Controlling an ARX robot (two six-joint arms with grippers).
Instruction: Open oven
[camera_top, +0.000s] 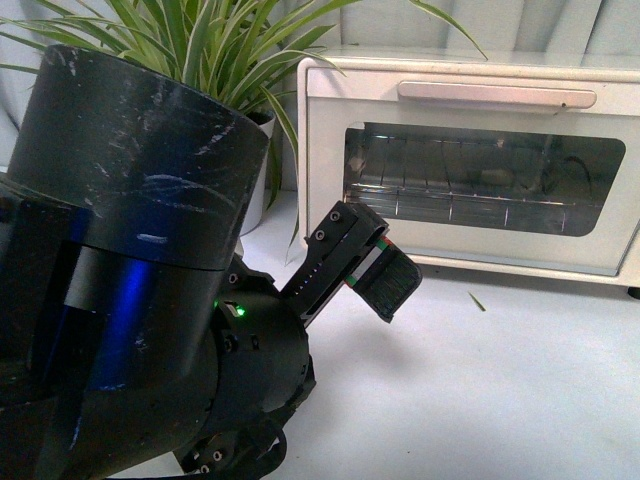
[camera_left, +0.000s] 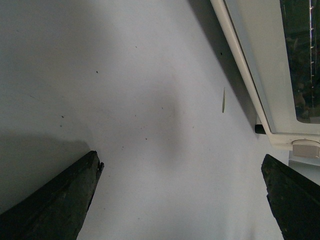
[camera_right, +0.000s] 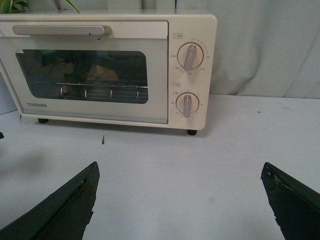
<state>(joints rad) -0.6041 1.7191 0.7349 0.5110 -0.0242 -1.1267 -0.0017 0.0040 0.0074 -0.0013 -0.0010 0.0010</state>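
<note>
The cream-white oven (camera_top: 470, 160) stands at the back right of the table with its glass door shut and its long bar handle (camera_top: 495, 95) along the door's top. My left gripper (camera_top: 372, 262) hangs open in front of the oven's lower left corner, a short way from the door, holding nothing. In the left wrist view the left gripper (camera_left: 181, 157) is over bare table, with the oven's lower edge (camera_left: 260, 60) beside it. My right gripper (camera_right: 180, 166) is open and empty, facing the oven (camera_right: 160, 70), its handle (camera_right: 60, 30) and wire rack (camera_right: 100, 90) from some distance.
A potted plant (camera_top: 200, 40) in a white pot (camera_top: 258, 180) stands left of the oven. Two knobs (camera_right: 191, 55) sit on the oven's right panel. A small green leaf scrap (camera_top: 478, 300) lies on the white table (camera_top: 500, 380). A pale curtain (camera_right: 265, 45) hangs behind.
</note>
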